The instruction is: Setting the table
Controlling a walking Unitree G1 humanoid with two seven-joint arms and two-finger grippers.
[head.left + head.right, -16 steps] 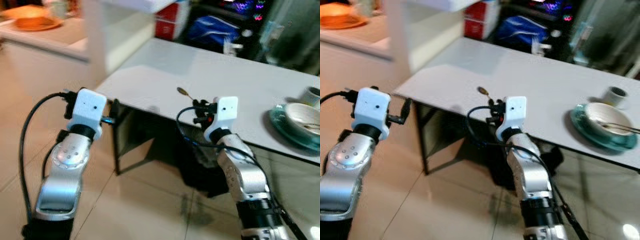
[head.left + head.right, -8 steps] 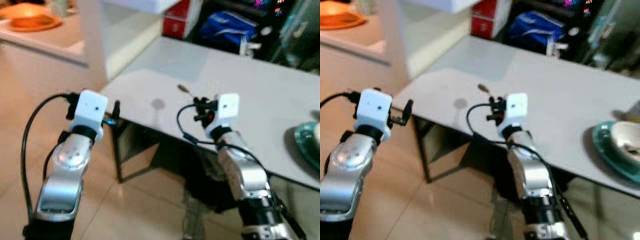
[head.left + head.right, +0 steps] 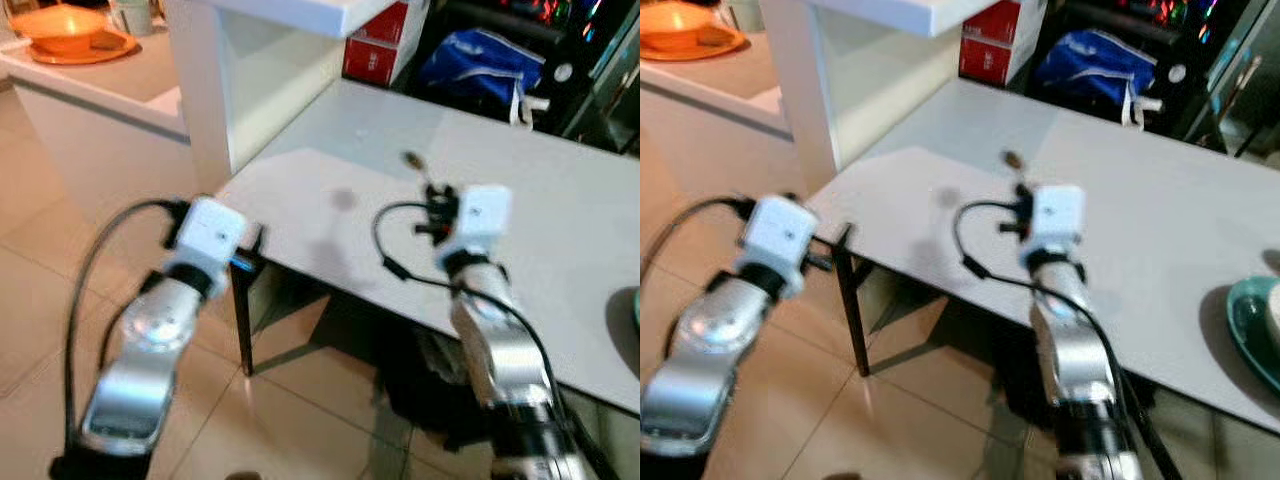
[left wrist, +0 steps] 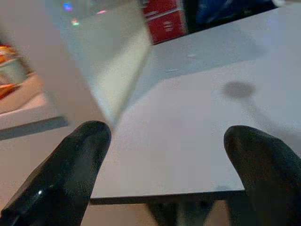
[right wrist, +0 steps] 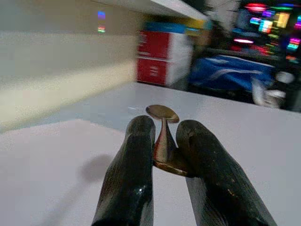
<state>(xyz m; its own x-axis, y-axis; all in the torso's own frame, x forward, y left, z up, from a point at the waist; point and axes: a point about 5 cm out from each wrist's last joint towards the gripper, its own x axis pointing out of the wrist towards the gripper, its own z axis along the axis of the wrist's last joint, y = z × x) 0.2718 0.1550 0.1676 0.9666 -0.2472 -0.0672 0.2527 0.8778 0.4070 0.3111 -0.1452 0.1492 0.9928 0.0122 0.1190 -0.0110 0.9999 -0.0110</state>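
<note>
- Above the white table (image 3: pixel 560 250), the right gripper (image 5: pixel 164 141) is closed tight on a small brass-coloured spoon (image 5: pixel 163 123); its handle is pinched between the two black fingers (image 5: pixel 134 160) and its bowl sticks out beyond the fingertips.
- From the head views, that spoon (image 3: pixel 411 160) is held in the air over the middle of the tabletop, with a faint shadow on the surface below it.
- Off the near-left corner of the table, the left gripper (image 4: pixel 164 160) hovers with its fingers (image 4: pixel 70 165) spread wide and nothing between them.
- At the table's far right edge lies a teal plate (image 3: pixel 1252 335), well apart from the spoon.
- Behind the table stand a red box (image 3: pixel 1000 40) and a blue bag (image 3: pixel 1095 65).
- On the counter to the far left sits an orange dish (image 3: pixel 65 25).
- Beige tiles (image 3: pixel 40 280) cover the floor.
</note>
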